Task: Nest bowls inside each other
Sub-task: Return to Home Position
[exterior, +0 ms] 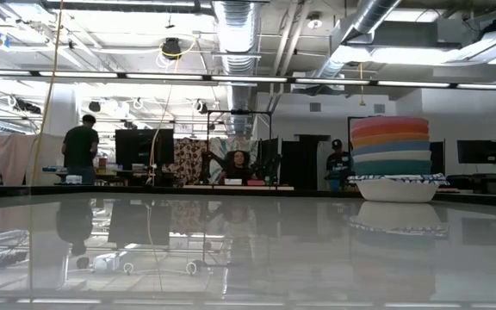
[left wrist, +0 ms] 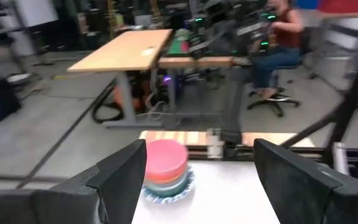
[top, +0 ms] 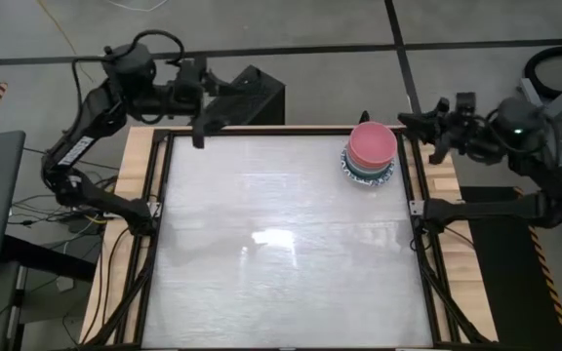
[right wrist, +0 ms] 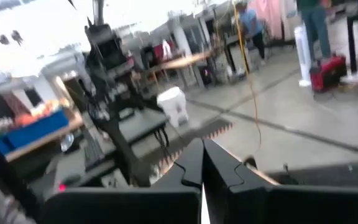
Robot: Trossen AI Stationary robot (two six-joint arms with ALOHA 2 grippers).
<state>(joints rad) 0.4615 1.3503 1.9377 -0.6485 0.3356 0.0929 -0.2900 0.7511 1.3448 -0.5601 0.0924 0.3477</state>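
Retract the spread left end effector (left wrist: 199,163) and pressed-together right end effector (right wrist: 202,152) without brushing the pink-topped stack of round bowls (top: 371,149).

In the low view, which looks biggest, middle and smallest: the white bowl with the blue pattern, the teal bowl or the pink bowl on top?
1. White shallow bowl with blue-patterned rim, at the bottom: clearly widest.
2 and 3. Plain teal bowl and plain pink bowl: only rims show, about equally wide, so no ranking.
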